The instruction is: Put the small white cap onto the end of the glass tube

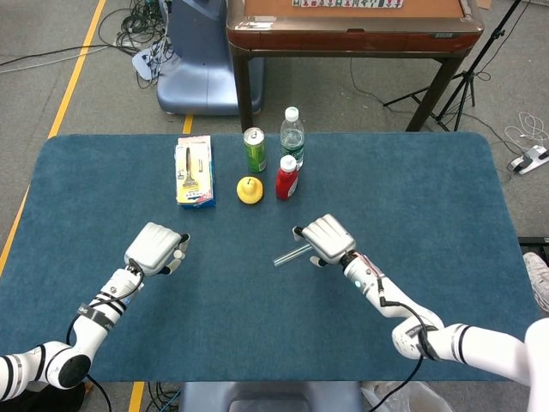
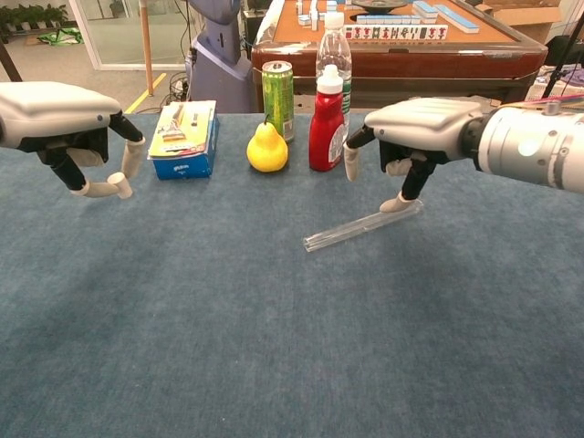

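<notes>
1. Lying flat on the blue tabletop (image 2: 274,365), the glass tube (image 2: 351,230) is clear, thin and set at a slant, below the red bottle (image 2: 326,119).
2. Right robot hand (image 2: 401,137) sits over its far end, fingers spread, fingertips still above it, nothing gripped.
3. Left robot hand (image 2: 68,123) hovers well apart, pinching the small white cap (image 2: 119,185).

Even, bright indoor light in both views

The blue table (image 1: 412,180) is evenly lit from above, with only soft, faint shadows. The head view is sharp to its corners. In the chest view the right hand (image 2: 411,137) looks slightly soft, and the glass tube (image 2: 363,225) carries a thin pale glint.
</notes>
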{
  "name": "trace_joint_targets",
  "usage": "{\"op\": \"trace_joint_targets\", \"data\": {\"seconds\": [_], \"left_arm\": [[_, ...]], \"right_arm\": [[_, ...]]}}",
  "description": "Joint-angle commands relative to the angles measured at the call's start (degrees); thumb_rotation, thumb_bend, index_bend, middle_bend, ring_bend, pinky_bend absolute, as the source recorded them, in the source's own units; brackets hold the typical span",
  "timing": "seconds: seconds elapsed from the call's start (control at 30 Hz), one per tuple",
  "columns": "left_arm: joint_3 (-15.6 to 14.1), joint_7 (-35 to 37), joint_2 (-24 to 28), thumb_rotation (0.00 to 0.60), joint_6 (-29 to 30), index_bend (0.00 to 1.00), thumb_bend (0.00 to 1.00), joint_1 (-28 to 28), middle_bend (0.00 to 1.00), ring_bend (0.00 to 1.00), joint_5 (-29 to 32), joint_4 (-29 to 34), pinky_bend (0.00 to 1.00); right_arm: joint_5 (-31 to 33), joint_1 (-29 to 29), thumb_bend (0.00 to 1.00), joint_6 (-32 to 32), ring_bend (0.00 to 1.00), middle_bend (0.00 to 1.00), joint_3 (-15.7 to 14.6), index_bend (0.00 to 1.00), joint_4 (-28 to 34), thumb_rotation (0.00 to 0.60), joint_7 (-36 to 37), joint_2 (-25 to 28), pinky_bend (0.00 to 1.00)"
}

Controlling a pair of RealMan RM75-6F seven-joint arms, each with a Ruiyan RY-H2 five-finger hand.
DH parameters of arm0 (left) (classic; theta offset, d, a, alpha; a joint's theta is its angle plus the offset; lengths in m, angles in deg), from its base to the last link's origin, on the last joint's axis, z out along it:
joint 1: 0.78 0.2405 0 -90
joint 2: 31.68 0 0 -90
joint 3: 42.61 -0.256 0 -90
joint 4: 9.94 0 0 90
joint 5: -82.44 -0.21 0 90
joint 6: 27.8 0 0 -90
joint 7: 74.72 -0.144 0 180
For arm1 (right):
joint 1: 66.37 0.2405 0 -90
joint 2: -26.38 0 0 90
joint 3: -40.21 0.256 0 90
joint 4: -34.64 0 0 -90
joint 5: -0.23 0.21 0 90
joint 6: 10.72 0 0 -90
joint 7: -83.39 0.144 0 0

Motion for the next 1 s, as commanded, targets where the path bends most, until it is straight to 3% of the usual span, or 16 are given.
{"op": "trace_joint_targets", "data": {"seconds": [0.03, 0.57, 1.0], "left_arm": [[-0.1, 0.2, 0.0, 0.6, -0.1, 0.53, 0.29, 0.1, 1.0, 1.0, -0.1, -0.2, 1.0], [-0.6, 1.6, -0.8, 0.6, -1.0, 0.53, 0.29, 0.3, 1.0, 1.0, -0.4, -2.3, 1.0], [-0.6, 3.0, -1.3, 0.6, -1.8, 0.53, 0.29, 0.4, 1.0, 1.0, -0.6, -3.7, 1.0]], "right_arm": [[1.6, 1.8, 0.21, 1.1, 1.0, 1.0, -0.6, 0.42, -3.2, 0.6, -1.1, -2.6, 1.0], [6.2, 5.5, 0.29, 4.2, 1.0, 1.0, -2.6, 0.43, -12.6, 0.6, -1.8, -9.2, 1.0], [7.7, 6.6, 0.33, 5.2, 1.0, 1.0, -3.7, 0.45, -16.9, 0.6, -1.3, -11.3, 1.0]]}}
